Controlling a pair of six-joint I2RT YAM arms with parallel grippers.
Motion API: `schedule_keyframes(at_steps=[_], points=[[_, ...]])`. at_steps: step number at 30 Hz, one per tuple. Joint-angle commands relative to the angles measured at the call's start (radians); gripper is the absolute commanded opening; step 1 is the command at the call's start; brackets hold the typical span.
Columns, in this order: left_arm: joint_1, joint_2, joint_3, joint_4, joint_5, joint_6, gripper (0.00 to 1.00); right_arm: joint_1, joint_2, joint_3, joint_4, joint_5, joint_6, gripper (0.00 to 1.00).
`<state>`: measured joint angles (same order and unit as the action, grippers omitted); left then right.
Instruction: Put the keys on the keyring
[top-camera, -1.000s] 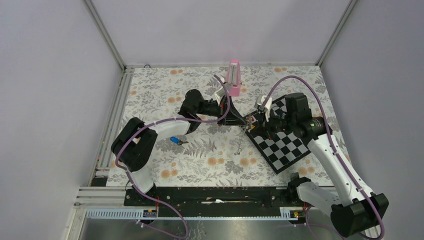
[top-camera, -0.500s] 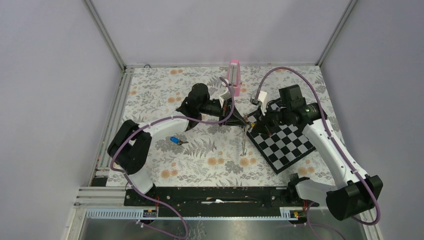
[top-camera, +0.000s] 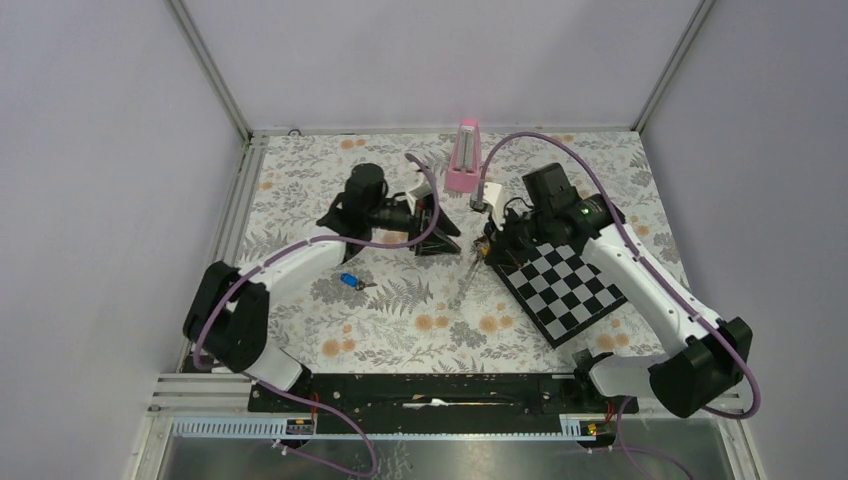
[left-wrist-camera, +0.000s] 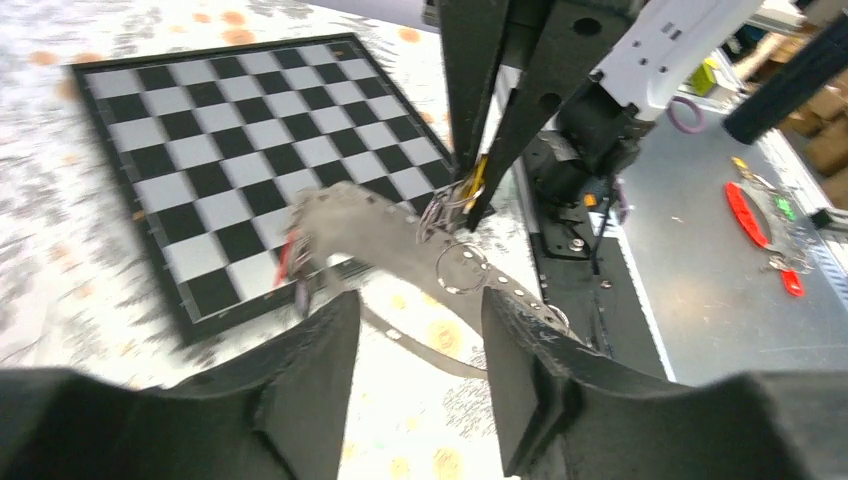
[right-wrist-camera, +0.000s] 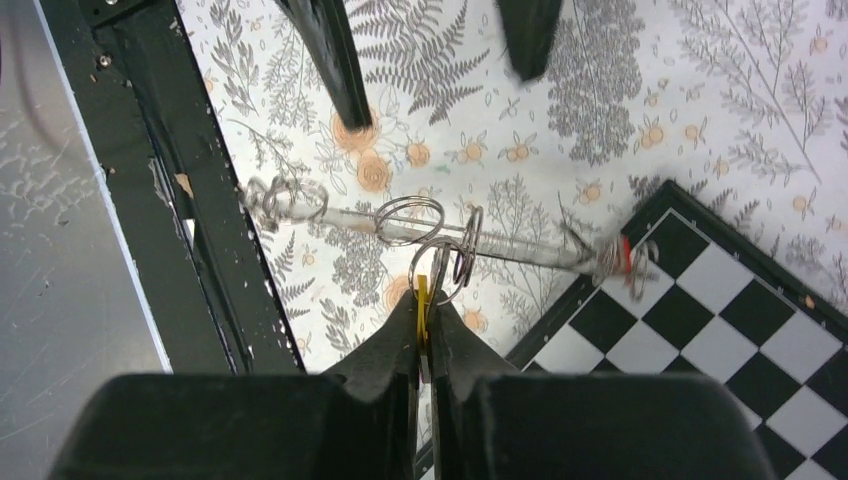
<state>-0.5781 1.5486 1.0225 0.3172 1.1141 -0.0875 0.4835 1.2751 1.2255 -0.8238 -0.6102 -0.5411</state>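
The right gripper (right-wrist-camera: 421, 318) is pinched shut on the yellow key (right-wrist-camera: 422, 292), with the keyring (right-wrist-camera: 520, 250) and its silver rings dangling from the fingertips over the chessboard's (right-wrist-camera: 760, 330) corner. The left gripper (left-wrist-camera: 418, 300) stands spread and empty just beside the strap. The blue key (top-camera: 349, 280) lies on the floral table (top-camera: 400, 320), well apart to the left.

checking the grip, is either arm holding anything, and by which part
The right gripper pinches the yellow key, right where it meets the keyring; the rest hangs free. The left gripper is open, holding nothing.
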Motion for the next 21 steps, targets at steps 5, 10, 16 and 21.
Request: schedule_keyframes(at_steps=[5, 10, 16, 21], points=[[0.253, -0.188, -0.05, -0.164, -0.04, 0.08, 0.66, 0.112, 0.174, 0.187, 0.05, 0.008, 0.023, 0.0], [0.403, -0.278, -0.051, -0.252, -0.187, 0.075, 0.73, 0.188, 0.323, 0.316, 0.059, -0.012, 0.026, 0.0], [0.537, -0.323, 0.012, -0.392, -0.345, 0.076, 0.79, 0.235, 0.476, 0.404, 0.085, -0.015, 0.023, 0.0], [0.611, -0.325, 0.062, -0.51, -0.393, 0.133, 0.85, 0.244, 0.501, 0.263, 0.13, -0.032, 0.024, 0.0]])
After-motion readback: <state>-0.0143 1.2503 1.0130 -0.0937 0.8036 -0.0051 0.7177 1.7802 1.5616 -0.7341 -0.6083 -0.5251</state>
